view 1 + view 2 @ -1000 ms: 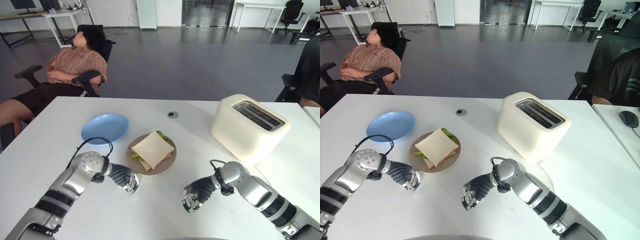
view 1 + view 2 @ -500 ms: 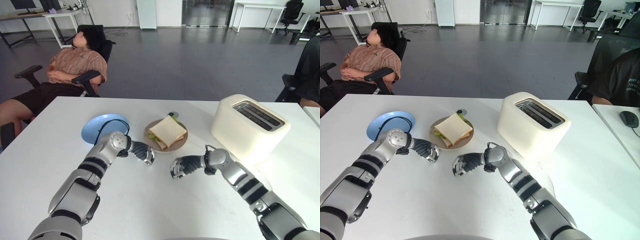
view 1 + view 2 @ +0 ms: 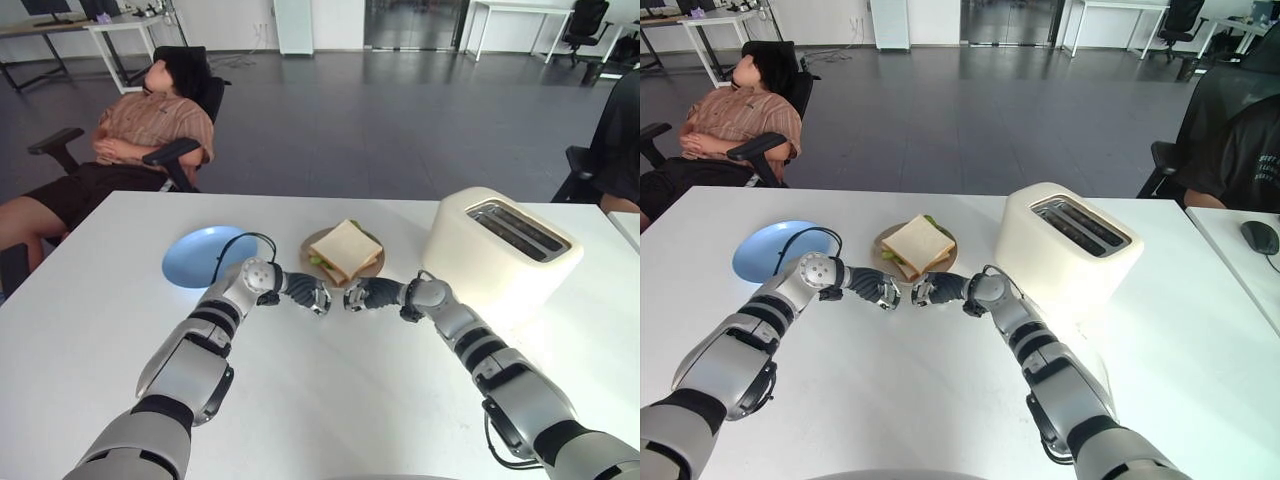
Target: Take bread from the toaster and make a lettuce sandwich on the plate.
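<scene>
My left hand (image 3: 308, 293) and my right hand (image 3: 368, 295) sit knuckle to knuckle in front of me, fingers curled in on both, gripping nothing. The two fists are almost touching each other. Just beyond them lies the brown plate (image 3: 311, 244), its near rim right at my curled fingers; I cannot tell whether I am touching it. On it rests the sandwich (image 3: 347, 250), a top slice of bread with lettuce peeking out at the far and left edges. So the building looks done, and what is left, I judge, is only to settle the plate.

If I nudge it, both fists should press the rim evenly and low, so the plate slides straight instead of spinning. I should go slowly, since the top slice is loose and could shift off the lettuce.

Off to the left of my left hand is a blue plate (image 3: 195, 258). To the right of my right hand stands the toaster (image 3: 500, 255), near enough to mind.
</scene>
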Tool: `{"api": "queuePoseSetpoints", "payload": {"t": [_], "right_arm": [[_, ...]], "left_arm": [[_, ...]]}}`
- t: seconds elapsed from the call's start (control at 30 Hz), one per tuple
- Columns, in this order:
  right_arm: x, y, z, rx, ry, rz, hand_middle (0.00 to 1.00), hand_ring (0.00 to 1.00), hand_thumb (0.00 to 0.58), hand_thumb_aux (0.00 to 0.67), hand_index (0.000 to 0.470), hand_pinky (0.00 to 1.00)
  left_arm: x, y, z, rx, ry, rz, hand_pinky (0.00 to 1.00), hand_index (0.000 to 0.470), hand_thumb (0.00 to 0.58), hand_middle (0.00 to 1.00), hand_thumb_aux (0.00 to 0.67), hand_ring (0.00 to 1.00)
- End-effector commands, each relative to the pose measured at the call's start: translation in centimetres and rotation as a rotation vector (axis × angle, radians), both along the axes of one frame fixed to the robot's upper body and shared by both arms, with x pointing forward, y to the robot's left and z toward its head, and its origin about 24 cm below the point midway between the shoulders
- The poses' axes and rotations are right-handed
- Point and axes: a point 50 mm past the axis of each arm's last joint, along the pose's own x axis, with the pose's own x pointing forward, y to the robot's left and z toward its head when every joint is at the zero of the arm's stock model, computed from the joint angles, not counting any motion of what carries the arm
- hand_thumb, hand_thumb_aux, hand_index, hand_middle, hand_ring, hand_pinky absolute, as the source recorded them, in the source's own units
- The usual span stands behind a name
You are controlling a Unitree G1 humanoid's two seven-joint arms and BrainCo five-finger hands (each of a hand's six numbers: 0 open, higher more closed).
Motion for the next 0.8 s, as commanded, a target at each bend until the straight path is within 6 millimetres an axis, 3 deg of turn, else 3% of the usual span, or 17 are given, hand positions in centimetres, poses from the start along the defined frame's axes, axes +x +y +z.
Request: {"api": "queuePoseSetpoints", "payload": {"t": [0.03, 0.07, 0.1, 0.13, 0.17, 0.2, 0.23, 0.27, 0.3, 0.4, 0.47, 0.57, 0.8], "right_arm": [[-1.0, -2.3, 3.6, 0.177, -0.051, -0.05, 1.0, 1.0, 0.58, 0.67, 0.47, 1.0], [-1.2, -2.7, 5.3, 0.257, -0.113, -0.085, 1.0, 1.0, 0.58, 0.67, 0.47, 1.0], [-1.5, -3.1, 7.1, 0.355, -0.182, -0.12, 1.0, 1.0, 0.559, 0.541, 0.38, 1.0], [-2.0, -3.4, 8.4, 0.432, -0.225, -0.141, 0.95, 0.95, 0.194, 0.123, 0.087, 0.95], [-2.6, -3.6, 9.3, 0.493, -0.257, -0.154, 0.77, 0.77, 0.0, 0.0, 0.0, 0.77], [-3.3, -3.8, 9.9, 0.543, -0.292, -0.183, 0.22, 0.22, 0.0, 0.0, 0.0, 0.22], [-3.8, -4.1, 10.3, 0.591, -0.319, -0.22, 0.0, 0.0, 0.0, 0.0, 0.0, 0.0], [-4.1, -4.6, 10.6, 0.644, -0.353, -0.277, 0.0, 0.0, 0.0, 0.0, 0.0, 0.0], [-4.3, -5.4, 10.7, 0.677, -0.414, -0.361, 0.0, 0.0, 0.0, 0.0, 0.0, 0.0], [-4.8, -7.5, 10.7, 0.776, -0.555, -0.6, 0.0, 0.0, 0.0, 0.0, 0.0, 0.0], [-5.7, -7.6, 10.0, 0.774, -0.649, -0.653, 0.0, 0.0, 0.0, 0.0, 0.0, 0.0], [-6.8, -6.4, 9.5, 0.766, -0.744, -0.603, 0.0, 0.0, 0.0, 0.0, 0.0, 0.0], [-6.6, -5.1, 7.8, 0.741, -0.747, -0.535, 0.0, 0.0, 0.0, 0.0, 0.0, 0.0]], "left_arm": [[-1.8, 0.3, 3.7, -0.302, 0.046, -0.028, 1.0, 0.47, 0.58, 1.0, 0.67, 1.0], [-2.4, 0.6, 4.8, -0.397, 0.044, -0.019, 1.0, 0.47, 0.58, 1.0, 0.67, 1.0], [-3.1, 1.0, 5.7, -0.493, 0.04, 0.008, 1.0, 0.47, 0.58, 1.0, 0.67, 1.0], [-3.9, 1.5, 6.1, -0.556, 0.04, 0.035, 1.0, 0.47, 0.58, 1.0, 0.67, 1.0], [-4.8, 1.8, 6.2, -0.605, 0.049, 0.061, 1.0, 0.47, 0.58, 1.0, 0.67, 1.0], [-5.7, 2.0, 6.1, -0.665, 0.052, 0.101, 0.0, 0.47, 0.58, 0.0, 0.67, 0.0], [-6.5, 2.2, 5.8, -0.714, 0.046, 0.145, 0.0, 0.47, 0.58, 0.0, 0.67, 0.0], [-7.1, 2.4, 5.7, -0.775, 0.039, 0.196, 0.0, 0.258, 0.462, 0.0, 0.368, 0.0], [-7.2, 2.7, 5.5, -0.84, 0.017, 0.263, 0.0, 0.0, 0.0, 0.0, 0.0, 0.0], [-6.8, 3.7, 5.7, -1.037, -0.163, 0.507, 0.0, 0.0, 0.0, 0.0, 0.0, 0.0], [-7.2, 4.5, 5.5, -1.141, -0.303, 0.659, 0.0, 0.0, 0.0, 0.0, 0.0, 0.0], [-8.1, 4.4, 5.3, -1.21, -0.443, 0.721, 0.0, 0.0, 0.0, 0.0, 0.0, 0.0], [-8.2, 3.6, 4.3, -1.352, -0.481, 0.775, 0.0, 0.0, 0.0, 0.0, 0.0, 0.0]]}}
